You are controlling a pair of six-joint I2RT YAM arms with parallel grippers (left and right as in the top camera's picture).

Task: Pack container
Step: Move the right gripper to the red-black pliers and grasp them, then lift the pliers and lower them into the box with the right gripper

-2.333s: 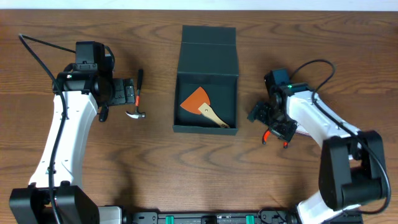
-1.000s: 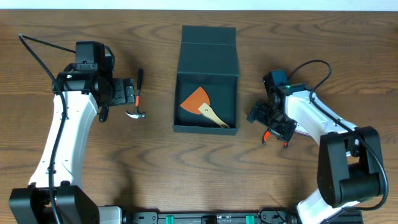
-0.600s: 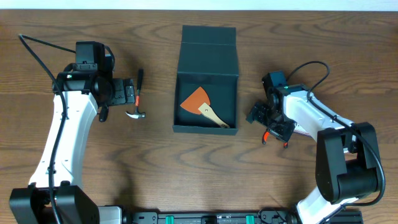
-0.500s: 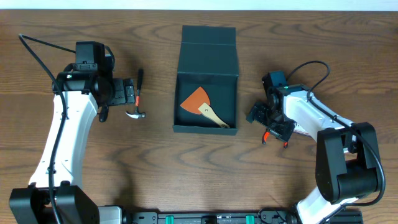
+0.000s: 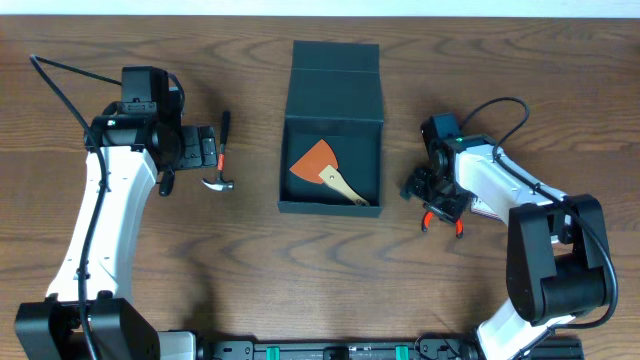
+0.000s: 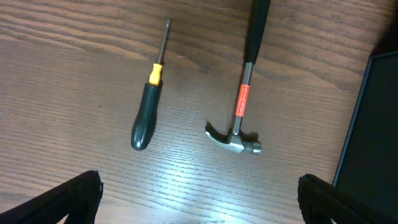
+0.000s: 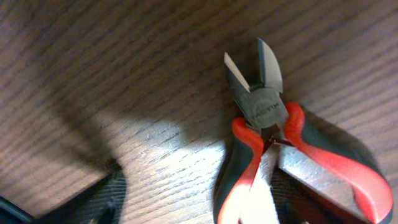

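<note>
right gripper (image 5: 438, 200) just nudged in tighter over red pliers (image 7: 267, 124), right of box. fingers look spread round handles, no pinch yet. guessing pliers go in next. left gripper (image 6: 199, 205) hasn't budged, wide open above hammer (image 6: 241, 106) and screwdriver (image 6: 148, 106). container (image 5: 332, 207) sits mid table, lid flipped to far side, only orange scraper (image 5: 322, 166) inside. three tools left to pack.

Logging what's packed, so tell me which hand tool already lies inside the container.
The orange-bladed scraper with the wooden handle: it alone lies inside the container. The hammer, the screwdriver and the red-handled cutters lie outside it on the table.
</note>
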